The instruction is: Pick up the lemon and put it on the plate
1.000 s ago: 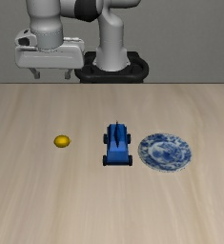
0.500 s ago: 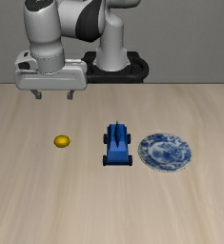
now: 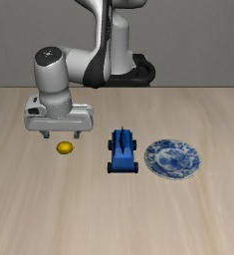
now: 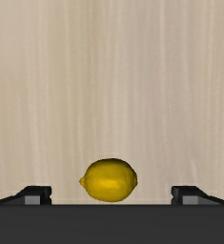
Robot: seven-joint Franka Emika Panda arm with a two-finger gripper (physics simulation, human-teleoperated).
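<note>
Hovering just above the lemon (image 3: 65,147), my pincer (image 3: 61,132) points straight down with its fingers spread wide, gripping nothing. In the wrist view the lemon (image 4: 110,180) sits between my two fingertips with a clear gap on either side, so neither finger touches it. The small yellow fruit lies on the pale wooden worktop (image 3: 49,209), toward the exterior view's left. A blue toy car (image 3: 121,151) stands near it on the exterior view's right, apart from it. Beyond the car rests the blue-and-white patterned plate (image 3: 172,158), close to the car without touching it
</note>
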